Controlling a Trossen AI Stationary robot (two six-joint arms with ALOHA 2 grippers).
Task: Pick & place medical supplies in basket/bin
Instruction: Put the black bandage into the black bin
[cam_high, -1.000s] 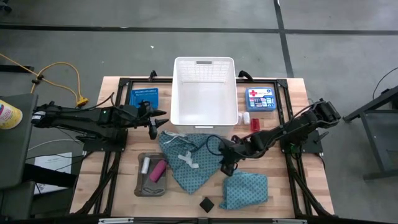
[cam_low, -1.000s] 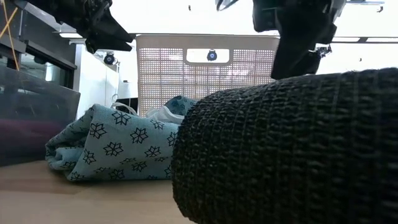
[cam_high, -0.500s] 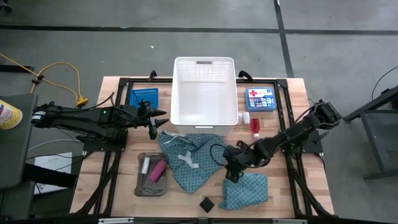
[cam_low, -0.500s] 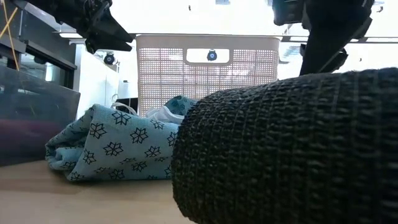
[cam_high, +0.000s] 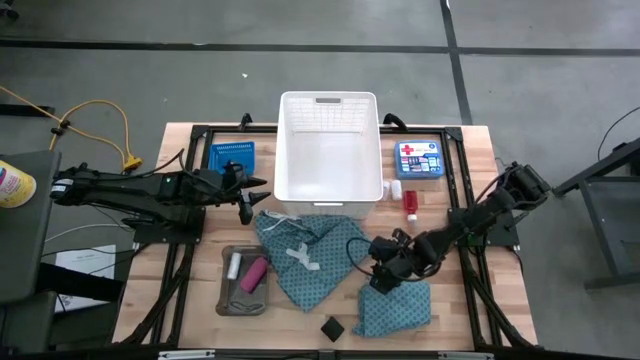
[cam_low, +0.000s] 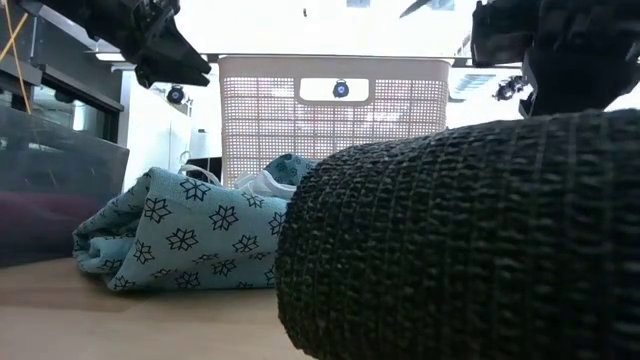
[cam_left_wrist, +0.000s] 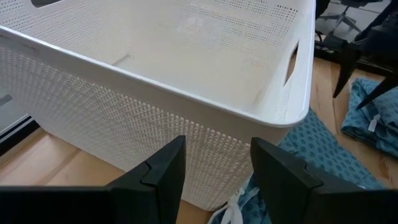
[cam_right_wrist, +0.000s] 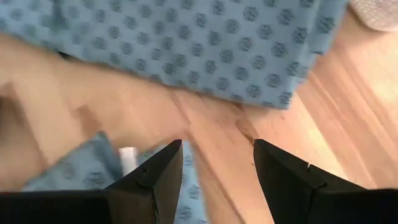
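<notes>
Two teal dotted cloths lie on the wood. The large crumpled one (cam_high: 300, 255) sits before the white slotted basket (cam_high: 328, 190), and a smaller folded one (cam_high: 397, 306) lies nearer the near edge. The pink cylinder (cam_high: 254, 273) and white tube (cam_high: 234, 265) lie in the grey tray (cam_high: 226, 300). The black block (cam_high: 332, 327) rests on the table and fills the low view (cam_low: 450, 240). My right gripper (cam_high: 381, 279) hovers open over the small cloth's far edge (cam_right_wrist: 93, 162), touching nothing. My left gripper (cam_high: 248, 205) waits open by the white basket's wall (cam_left_wrist: 155, 106).
A small blue mesh basket (cam_high: 232, 156) stands left of the white basket. The flat blue box with a red cross (cam_high: 419, 158) and small red-and-white pieces (cam_high: 405, 196) lie to its right. A strip of bare wood (cam_right_wrist: 224, 124) separates the two cloths.
My right gripper has moved from over the large cloth's right edge toward the table's near and right side, and now stands over the smaller cloth's far edge. The cloths and other things have stayed where they were.
</notes>
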